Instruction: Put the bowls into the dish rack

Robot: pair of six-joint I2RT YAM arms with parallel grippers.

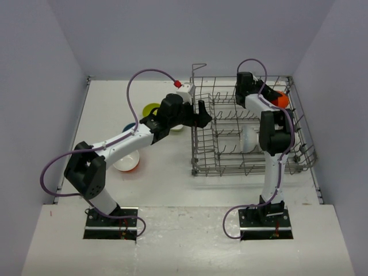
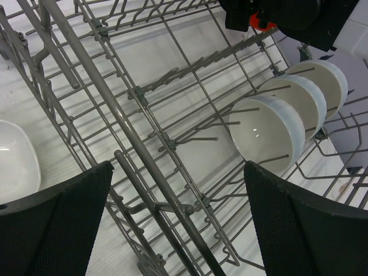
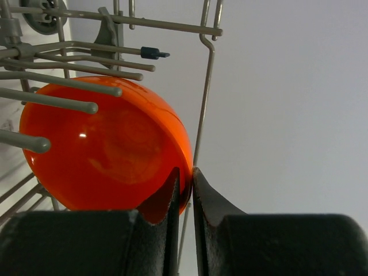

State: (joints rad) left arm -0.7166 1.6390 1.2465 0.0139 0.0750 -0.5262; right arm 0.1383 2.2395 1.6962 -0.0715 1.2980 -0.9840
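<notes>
The grey wire dish rack (image 1: 202,150) stands right of centre. My right gripper (image 1: 272,96) is shut on the rim of an orange bowl (image 1: 281,100), which stands on edge among the tines in the rack's far right corner; the right wrist view shows the gripper (image 3: 185,179) pinching that bowl (image 3: 103,149). Three white round bowls (image 2: 267,133) stand on edge in the rack (image 2: 115,109). My left gripper (image 1: 206,114) is open and empty over the rack's left wall, as the left wrist view (image 2: 178,167) shows.
On the table left of the rack lie a yellow-green bowl (image 1: 150,108), a blue bowl (image 1: 130,127), an orange bowl with white inside (image 1: 127,163) and a white squarish bowl (image 2: 16,160). Grey walls close in the table on three sides.
</notes>
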